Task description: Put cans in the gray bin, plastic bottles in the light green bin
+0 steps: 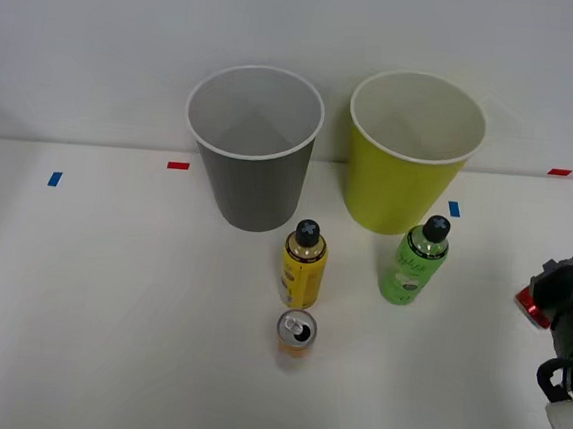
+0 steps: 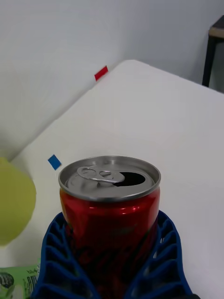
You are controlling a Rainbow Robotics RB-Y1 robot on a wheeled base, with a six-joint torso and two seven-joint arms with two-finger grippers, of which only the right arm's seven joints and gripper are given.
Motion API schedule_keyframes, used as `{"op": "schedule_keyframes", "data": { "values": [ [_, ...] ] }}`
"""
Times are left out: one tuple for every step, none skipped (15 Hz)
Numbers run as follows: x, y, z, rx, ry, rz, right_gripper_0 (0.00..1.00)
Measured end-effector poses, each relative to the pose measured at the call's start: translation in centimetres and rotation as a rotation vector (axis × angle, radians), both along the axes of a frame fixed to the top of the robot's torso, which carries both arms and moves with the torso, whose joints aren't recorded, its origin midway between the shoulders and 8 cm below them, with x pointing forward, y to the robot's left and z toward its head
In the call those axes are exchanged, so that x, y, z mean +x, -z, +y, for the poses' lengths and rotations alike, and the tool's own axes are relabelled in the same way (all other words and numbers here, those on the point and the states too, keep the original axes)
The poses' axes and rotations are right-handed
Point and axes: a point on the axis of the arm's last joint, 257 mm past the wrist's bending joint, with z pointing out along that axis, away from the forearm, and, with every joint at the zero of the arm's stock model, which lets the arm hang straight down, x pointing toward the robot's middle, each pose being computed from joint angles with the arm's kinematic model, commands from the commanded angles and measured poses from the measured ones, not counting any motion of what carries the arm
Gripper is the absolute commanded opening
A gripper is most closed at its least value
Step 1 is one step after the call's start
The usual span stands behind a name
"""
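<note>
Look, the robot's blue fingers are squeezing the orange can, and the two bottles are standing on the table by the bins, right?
Not quite. The right wrist view shows the blue fingers clamped around the red can, not the orange one. The orange can stands on the table in the front view. The yellow bottle and green bottle do stand by the bins.

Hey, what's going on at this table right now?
A robot is sorting drinks into two bins. Its right gripper is shut on the red can, holding it tilted near the table's right edge. The orange-yellow can, the yellow bottle and the green bottle stand on the table in front of the bins. The gray bin and the light green bin look empty as far as their insides show.
</note>
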Motion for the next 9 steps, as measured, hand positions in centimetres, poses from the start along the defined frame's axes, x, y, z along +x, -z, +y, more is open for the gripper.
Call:
{"op": "schedule_keyframes", "data": {
  "values": [
    [0.1,-0.7,-0.3,-0.025,-0.001,-0.034,0.0],
    [0.3,-1.6,-0.4,-0.049,-0.006,-0.074,0.0],
    [0.4,-2.2,-0.5,-0.068,-0.009,-0.105,0.0],
    [0.6,-3.0,-0.2,-0.084,-0.022,-0.143,0.0],
    [0.8,-3.8,0.1,-0.093,-0.038,-0.175,0.0],
    [1.2,-4.8,0.8,-0.103,-0.064,-0.218,0.0],
    [1.7,-6.0,1.5,-0.115,-0.097,-0.264,0.0],
    [2.1,-7.2,2.5,-0.125,-0.136,-0.313,0.0],
    [2.4,-8.4,3.5,-0.133,-0.176,-0.361,0.0]
  ]
}}
